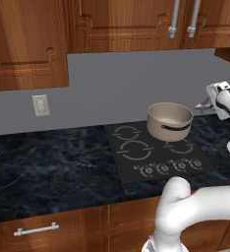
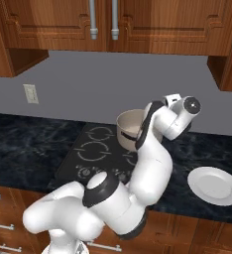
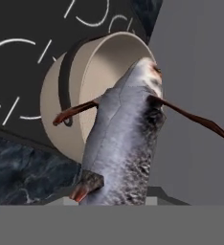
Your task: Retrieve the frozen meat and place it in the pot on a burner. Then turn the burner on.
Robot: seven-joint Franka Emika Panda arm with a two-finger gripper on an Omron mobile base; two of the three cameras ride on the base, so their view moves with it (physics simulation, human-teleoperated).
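The pincer (image 3: 115,198) grips a grey, scaly, tapered fish (image 3: 126,139) — red fins splayed — beside the round, smooth cream pot (image 1: 169,121) sitting on the glossy black cooktop's (image 1: 136,167) back-right burner.

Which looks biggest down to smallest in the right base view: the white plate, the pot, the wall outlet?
1. white plate, though it sits nearer the camera
2. pot, partly hidden behind the arm, so its rank against the plate is unsure
3. wall outlet, clearly smallest
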